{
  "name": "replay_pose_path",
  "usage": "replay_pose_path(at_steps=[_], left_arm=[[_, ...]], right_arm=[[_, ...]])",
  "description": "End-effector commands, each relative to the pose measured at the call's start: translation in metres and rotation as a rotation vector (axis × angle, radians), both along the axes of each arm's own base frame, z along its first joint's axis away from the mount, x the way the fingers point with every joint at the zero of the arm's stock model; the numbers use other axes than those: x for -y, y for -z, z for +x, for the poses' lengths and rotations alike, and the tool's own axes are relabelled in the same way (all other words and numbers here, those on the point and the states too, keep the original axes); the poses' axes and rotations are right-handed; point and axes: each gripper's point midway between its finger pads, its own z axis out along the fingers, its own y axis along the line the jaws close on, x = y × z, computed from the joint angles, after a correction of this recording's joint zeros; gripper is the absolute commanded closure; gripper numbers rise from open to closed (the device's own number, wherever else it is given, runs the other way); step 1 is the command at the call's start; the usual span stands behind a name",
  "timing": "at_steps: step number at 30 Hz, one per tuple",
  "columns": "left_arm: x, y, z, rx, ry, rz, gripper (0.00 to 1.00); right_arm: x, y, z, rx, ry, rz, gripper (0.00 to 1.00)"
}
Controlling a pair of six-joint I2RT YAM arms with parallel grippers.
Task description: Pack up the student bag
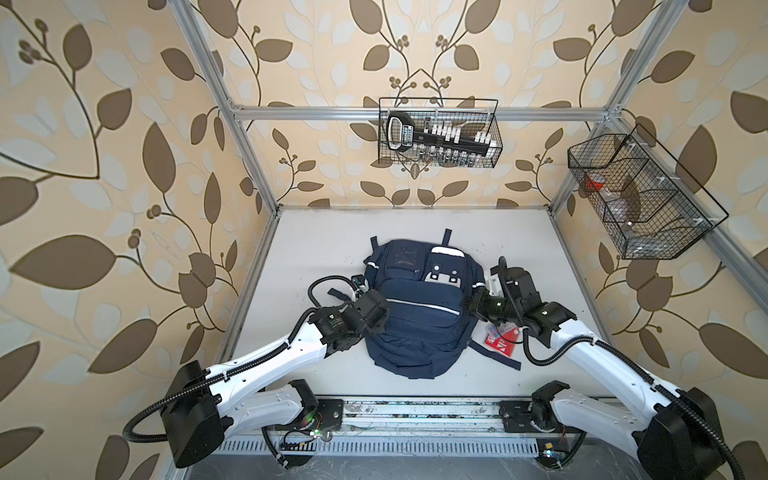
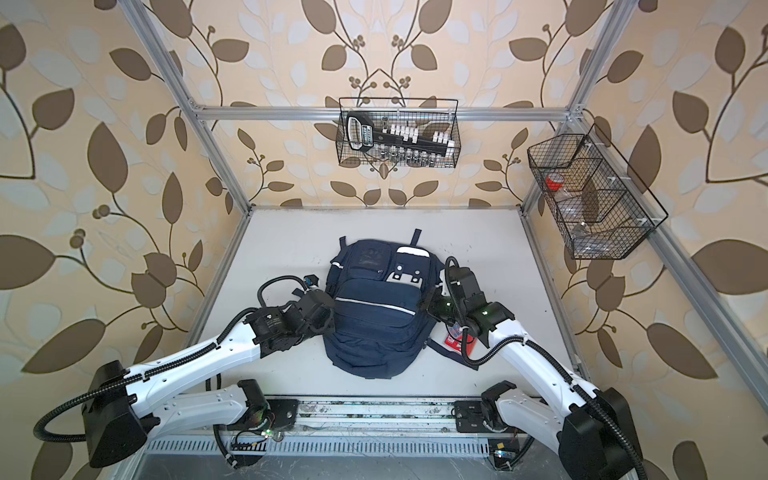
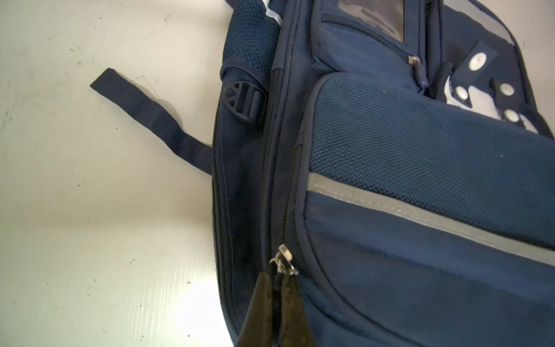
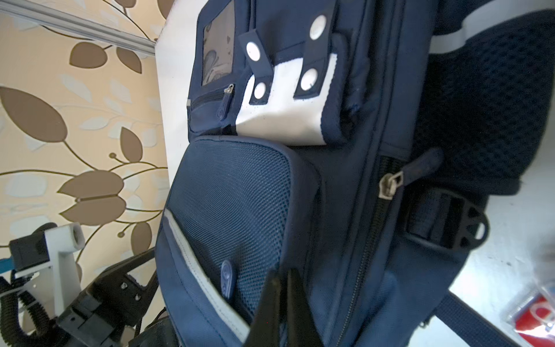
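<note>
no text legible from here. label [image 1: 402, 134] on the black tool handle in the wire basket [image 1: 388, 160]: lettering present, too blurred to read. red packet [image 1: 498, 340]: white marks on it, not decipherable.

We see bright, even light and wide-angle bending at the edges in both top views, glare whitening the table [image 3: 186, 300] beside the student bag [image 3: 420, 150], and a blurred red packet [image 4: 537, 315].

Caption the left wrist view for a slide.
Left gripper shut on the silver zipper pull of the navy-blue fabric backpack on the white table.
</note>
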Motion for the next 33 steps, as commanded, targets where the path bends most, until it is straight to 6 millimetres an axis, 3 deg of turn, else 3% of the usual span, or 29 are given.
replay_pose_path(at_steps=[1, 5, 12, 17, 23, 24, 25, 28, 33], left_arm=[[-0.068, 0.018, 0.000, -0.016, -0.174, 0.253, 1.00], [-0.073, 0.019, -0.011, -0.033, -0.193, 0.216, 1.00], [-0.100, 0.013, -0.040, 0.018, -0.210, 0.165, 1.00], [-0.097, 0.028, -0.037, -0.022, -0.223, 0.188, 1.00], [-0.075, 0.024, -0.020, -0.043, -0.187, 0.192, 1.00], [-0.069, 0.021, -0.018, -0.040, -0.165, 0.177, 0.97], [-0.064, 0.017, -0.016, -0.033, -0.144, 0.166, 0.88], [-0.048, -0.001, -0.017, 0.018, -0.046, 0.152, 0.65], [-0.015, -0.028, -0.023, 0.049, 0.147, 0.073, 0.56]], right_arm=[[0.026, -0.002, 0.017, 0.046, 0.079, -0.120, 1.00], [0.030, 0.004, 0.029, 0.029, 0.082, -0.145, 1.00], [0.019, 0.004, 0.057, 0.011, 0.058, -0.157, 1.00], [0.013, 0.004, 0.069, -0.004, 0.059, -0.146, 1.00], [0.004, -0.004, 0.071, 0.005, 0.048, -0.088, 1.00], [0.001, -0.008, 0.070, 0.013, 0.035, -0.072, 0.96], [0.001, -0.011, 0.068, 0.019, 0.032, -0.064, 0.82], [0.006, -0.023, 0.060, 0.042, 0.043, -0.071, 0.53], [0.013, -0.037, 0.031, 0.083, 0.069, -0.093, 0.46]])
